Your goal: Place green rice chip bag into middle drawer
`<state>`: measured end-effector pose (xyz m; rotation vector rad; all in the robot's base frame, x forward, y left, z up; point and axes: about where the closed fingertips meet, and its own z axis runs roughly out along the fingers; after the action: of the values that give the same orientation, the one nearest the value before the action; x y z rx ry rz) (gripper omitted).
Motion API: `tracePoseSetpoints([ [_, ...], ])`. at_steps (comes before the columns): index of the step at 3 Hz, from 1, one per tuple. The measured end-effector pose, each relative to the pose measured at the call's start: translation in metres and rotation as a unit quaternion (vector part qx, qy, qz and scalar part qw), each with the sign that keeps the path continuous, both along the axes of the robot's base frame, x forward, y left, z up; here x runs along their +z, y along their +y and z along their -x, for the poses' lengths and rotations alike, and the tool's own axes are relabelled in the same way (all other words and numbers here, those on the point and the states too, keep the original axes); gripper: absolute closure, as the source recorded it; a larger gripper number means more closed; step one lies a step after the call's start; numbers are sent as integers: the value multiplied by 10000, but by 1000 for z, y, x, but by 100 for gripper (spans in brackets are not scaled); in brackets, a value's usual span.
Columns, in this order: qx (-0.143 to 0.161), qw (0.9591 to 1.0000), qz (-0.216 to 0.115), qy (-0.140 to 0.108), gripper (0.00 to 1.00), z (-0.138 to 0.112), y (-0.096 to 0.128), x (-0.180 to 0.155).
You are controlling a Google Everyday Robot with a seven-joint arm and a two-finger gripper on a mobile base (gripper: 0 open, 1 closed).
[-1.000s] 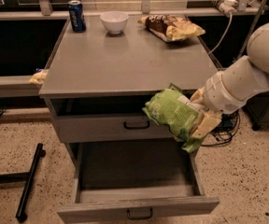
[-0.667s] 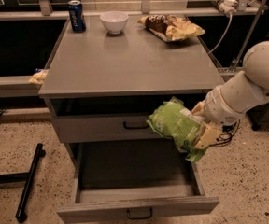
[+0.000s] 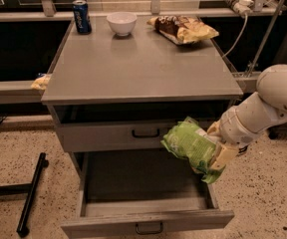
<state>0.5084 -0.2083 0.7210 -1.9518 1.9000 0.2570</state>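
Note:
The green rice chip bag (image 3: 189, 146), a crinkly lime-green pouch, hangs tilted over the right side of the open middle drawer (image 3: 146, 220). That drawer is pulled out at the bottom of the grey cabinet, and its inside looks dark and bare. My gripper (image 3: 218, 156) comes in from the right on a white arm and is shut on the bag's right end. The bag is above the drawer's rim and in front of the shut drawer front with the black handle (image 3: 145, 133).
On the cabinet top (image 3: 143, 68) stand a blue can (image 3: 81, 16), a white bowl (image 3: 121, 23) and a yellow-and-brown chip bag (image 3: 182, 29). A black bar (image 3: 31, 193) lies on the floor at the left. A cable and metal stand (image 3: 255, 39) are at the right.
My arm has moved down and a little right with the bag. The bag has come lower, closer to the open drawer.

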Motion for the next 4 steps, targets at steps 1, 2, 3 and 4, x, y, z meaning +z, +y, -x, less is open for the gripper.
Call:
tracePoseSetpoints([
  [1,16,9998,-31,-207,100,-2,3,-16],
  [2,98,9988,-115,-465,100,-1,13,-49],
  [3,127,9987,-189,-453,100,-2,20,-88],
  [4,138,9989,-228,-387,100,-3,24,-119],
])
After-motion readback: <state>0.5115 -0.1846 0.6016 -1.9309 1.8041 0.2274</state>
